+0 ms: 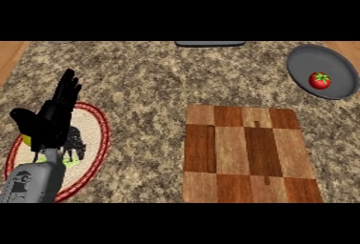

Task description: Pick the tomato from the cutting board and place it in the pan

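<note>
One tomato (320, 80) lies inside the pan (304, 59), beyond the cutting board (246, 157), suggesting placement done; the left robot hand (53, 119) rests with straight fingers, holding nothing.

There was one tomato (320, 80), and it lay in the one grey pan (302, 61) at the far right. One wooden cutting board (246, 155) lay on the table (147, 86). One plate (95, 138) with a red rim sat at the left. Only one robot hand (53, 121) showed, the left one, with one grey forearm (32, 181) behind it. One dark flat object (209, 43) was partly visible at the far edge.
</note>
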Tool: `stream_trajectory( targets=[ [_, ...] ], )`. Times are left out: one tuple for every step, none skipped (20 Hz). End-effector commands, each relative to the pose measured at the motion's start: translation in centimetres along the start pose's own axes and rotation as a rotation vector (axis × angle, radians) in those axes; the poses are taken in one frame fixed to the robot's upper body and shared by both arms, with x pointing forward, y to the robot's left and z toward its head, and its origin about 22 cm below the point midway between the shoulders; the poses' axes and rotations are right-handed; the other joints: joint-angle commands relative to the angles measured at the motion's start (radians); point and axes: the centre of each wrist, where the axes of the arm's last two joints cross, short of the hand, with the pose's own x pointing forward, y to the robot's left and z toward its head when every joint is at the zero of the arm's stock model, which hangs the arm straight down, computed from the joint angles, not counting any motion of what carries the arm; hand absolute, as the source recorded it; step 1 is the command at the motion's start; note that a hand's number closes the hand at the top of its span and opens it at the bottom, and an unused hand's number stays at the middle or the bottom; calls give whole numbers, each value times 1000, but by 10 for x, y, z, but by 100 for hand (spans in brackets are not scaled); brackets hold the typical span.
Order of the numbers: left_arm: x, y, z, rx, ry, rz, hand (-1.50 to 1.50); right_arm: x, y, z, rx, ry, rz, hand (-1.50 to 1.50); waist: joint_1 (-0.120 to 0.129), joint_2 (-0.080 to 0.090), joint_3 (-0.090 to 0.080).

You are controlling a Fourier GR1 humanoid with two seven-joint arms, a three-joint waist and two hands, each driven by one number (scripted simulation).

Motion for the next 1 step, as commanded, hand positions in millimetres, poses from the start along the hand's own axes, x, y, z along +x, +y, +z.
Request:
stream_trajectory(
  targets=[
    [9, 6, -3, 11, -1, 4, 0, 13, -12, 18, 20, 22, 59, -150, -1, 0, 0]
  ],
)
